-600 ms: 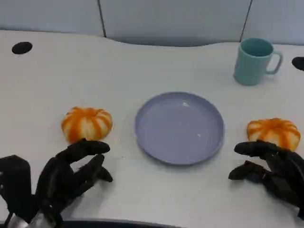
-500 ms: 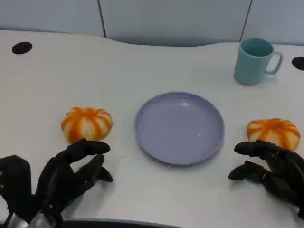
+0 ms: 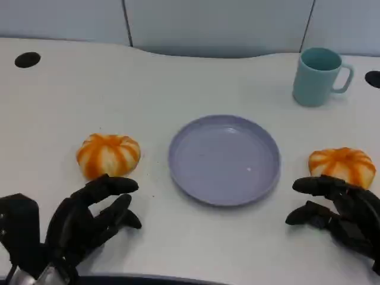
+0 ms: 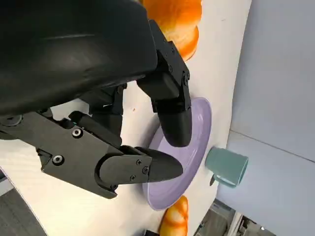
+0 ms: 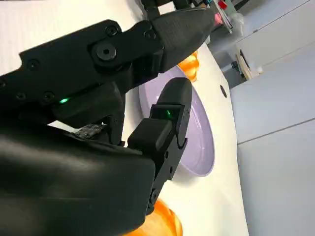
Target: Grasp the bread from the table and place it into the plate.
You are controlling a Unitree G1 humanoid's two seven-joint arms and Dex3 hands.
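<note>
The white table (image 3: 196,249) ran back to a pale panelled wall (image 3: 214,24), with a dark round hole (image 3: 27,59) near its far left corner and part of another (image 3: 373,78) at the right edge. A teal mug (image 3: 319,76) stood upright at the far right, well apart from the lavender plate (image 3: 224,159) lying in the middle with nothing on it. One orange-striped bread (image 3: 108,154) sat on the table to the plate's left, a second bread (image 3: 342,165) to its right; neither touched the plate.

The left hand (image 3: 83,221) hung just in front of the left bread, fingers apart and gripping nothing, the uppermost fingertip close to the loaf but apart from it. The right hand (image 3: 341,211) was likewise released, fingers spread, its top finger just short of the right bread. The left wrist view showed the left hand's fingers (image 4: 170,105) spread over the plate, with the mug beyond them; the right wrist view showed the plate (image 5: 199,142) beyond the right hand's fingers (image 5: 165,125).

Against the earlier frames almost nothing differed: both breads, the plate and the mug lay where they had been, and both hands kept the same open poses
</note>
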